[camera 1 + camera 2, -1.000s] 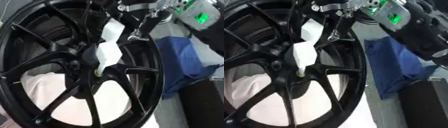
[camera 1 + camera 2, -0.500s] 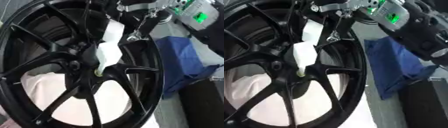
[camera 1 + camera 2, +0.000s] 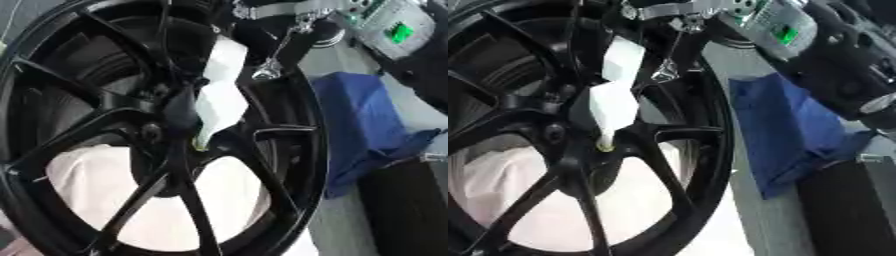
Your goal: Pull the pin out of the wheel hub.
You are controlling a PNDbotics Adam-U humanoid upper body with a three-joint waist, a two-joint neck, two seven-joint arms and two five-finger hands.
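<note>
A large black spoked wheel (image 3: 289, 150) fills the left eye view, its hub (image 3: 149, 132) left of centre. My right hand (image 3: 219, 95) comes down from the upper right, and two white block-headed pins stand in the hub. The lower pin shows a small yellow-green foot (image 3: 201, 146), with no fingertips on it. The pin still sits at the hub between two spokes. My left hand shows in no view.
A blue cloth (image 3: 367, 125) lies right of the wheel, with a black box (image 3: 407, 205) below it. White cloth (image 3: 87, 175) shows behind the spokes. A small metal fingertip of my right hand hangs beside the rim.
</note>
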